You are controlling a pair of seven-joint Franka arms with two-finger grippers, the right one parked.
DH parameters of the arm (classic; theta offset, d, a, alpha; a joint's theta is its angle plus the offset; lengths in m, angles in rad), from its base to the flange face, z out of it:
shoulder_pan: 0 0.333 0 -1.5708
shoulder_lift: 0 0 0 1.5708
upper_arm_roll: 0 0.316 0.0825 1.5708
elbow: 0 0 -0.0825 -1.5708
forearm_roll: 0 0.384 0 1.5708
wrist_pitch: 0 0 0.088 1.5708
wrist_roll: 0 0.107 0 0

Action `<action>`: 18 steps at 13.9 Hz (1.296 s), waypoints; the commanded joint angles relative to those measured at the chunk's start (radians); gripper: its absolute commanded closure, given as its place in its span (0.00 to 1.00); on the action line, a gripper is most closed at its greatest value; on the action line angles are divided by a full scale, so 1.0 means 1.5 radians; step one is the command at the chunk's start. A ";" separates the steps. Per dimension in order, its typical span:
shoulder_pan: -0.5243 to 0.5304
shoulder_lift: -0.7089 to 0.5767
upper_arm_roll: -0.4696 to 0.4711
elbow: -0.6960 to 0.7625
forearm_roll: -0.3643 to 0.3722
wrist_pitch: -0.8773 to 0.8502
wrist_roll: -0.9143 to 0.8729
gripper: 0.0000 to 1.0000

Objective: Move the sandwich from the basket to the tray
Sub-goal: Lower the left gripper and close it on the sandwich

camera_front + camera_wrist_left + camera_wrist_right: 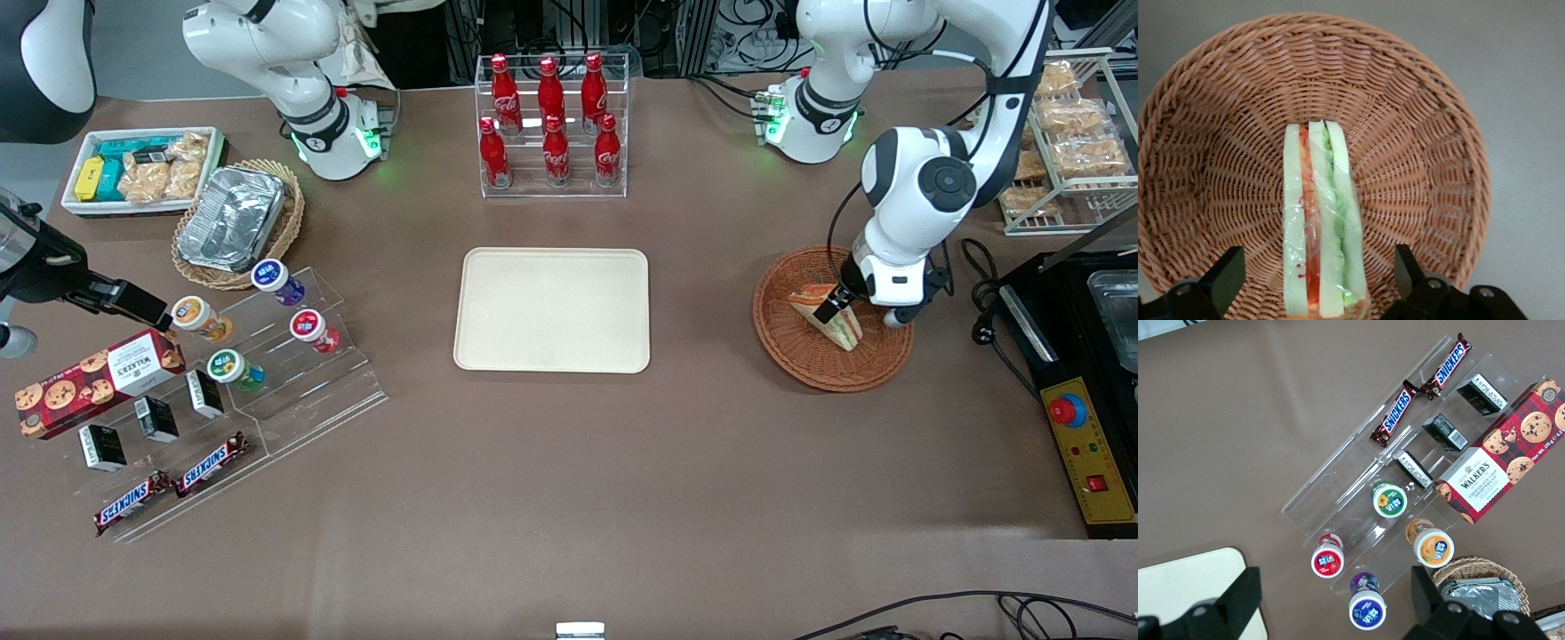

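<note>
A brown worktop (551,498) carries everything. Near its middle lies the cream tray (551,308). Farther from the front camera, a clear rack of red cola bottles (551,124) stands. Toward the working arm's end sits the round reddish-brown basket (800,356), with the gripper (840,307) above it; a black control box (1089,444) lies at that edge. Toward the parked arm's end, a clear stepped stand (302,391) holds small pots, with a tan wicker basket (233,227) and a white bin of snacks (142,169) nearer the corner farthest from the camera.
</note>
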 commanded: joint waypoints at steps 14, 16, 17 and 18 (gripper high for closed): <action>-0.038 -0.055 0.001 0.082 0.092 -0.154 -0.165 0.80; -0.037 -0.061 0.000 0.208 0.090 -0.343 -0.126 0.82; -0.037 -0.056 0.000 0.279 0.081 -0.433 -0.093 0.83; -0.035 -0.050 0.000 0.334 0.078 -0.496 -0.061 0.83</action>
